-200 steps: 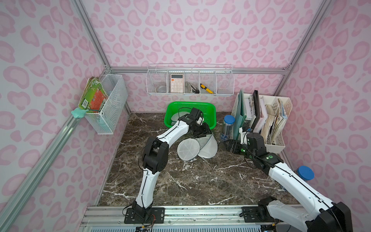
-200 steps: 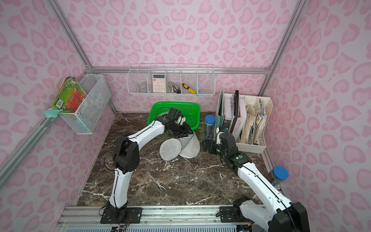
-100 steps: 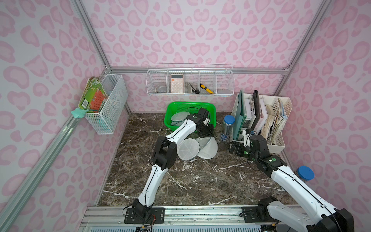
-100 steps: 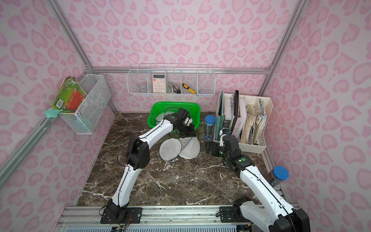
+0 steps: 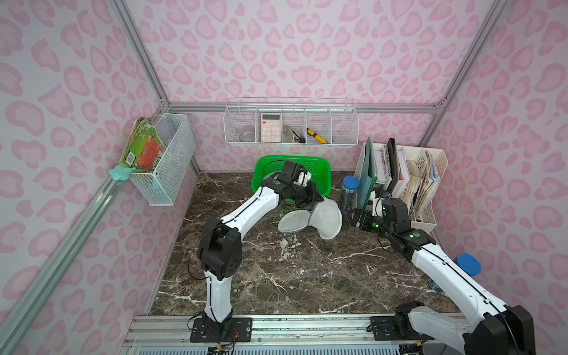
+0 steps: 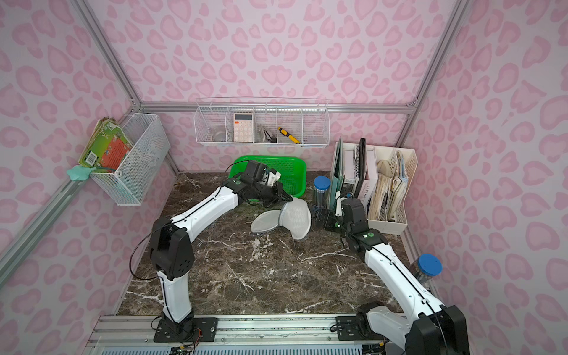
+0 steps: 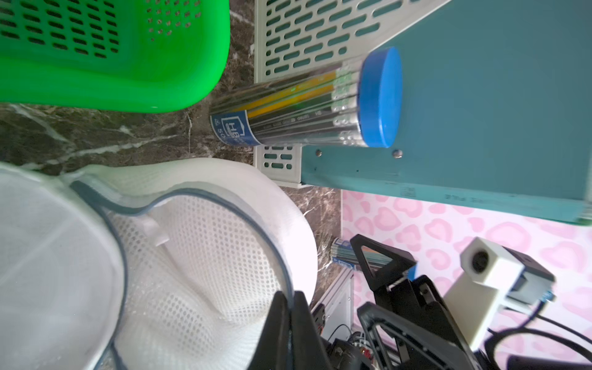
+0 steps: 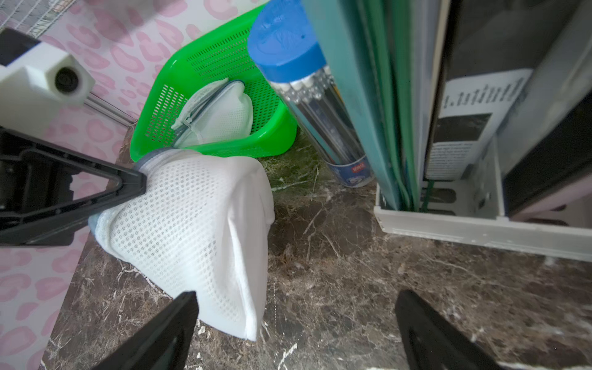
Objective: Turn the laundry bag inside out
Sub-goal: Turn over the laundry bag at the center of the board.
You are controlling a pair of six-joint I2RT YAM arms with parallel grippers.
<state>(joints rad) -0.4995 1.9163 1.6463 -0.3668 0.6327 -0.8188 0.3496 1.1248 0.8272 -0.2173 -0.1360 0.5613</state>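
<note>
At mid-frame in a top view, we see the left gripper (image 5: 319,199) pinched on the rim of the mesh laundry bag (image 5: 329,218); the right gripper (image 5: 356,218) gapes wide, empty.

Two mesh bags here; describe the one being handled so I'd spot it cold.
On the marble table, look just in front of the green basket by the back wall. The white mesh laundry bag sits there, open, with a grey rim. Unlike the second mesh bag inside the basket, its rim is pinched by the shut left gripper.
</note>
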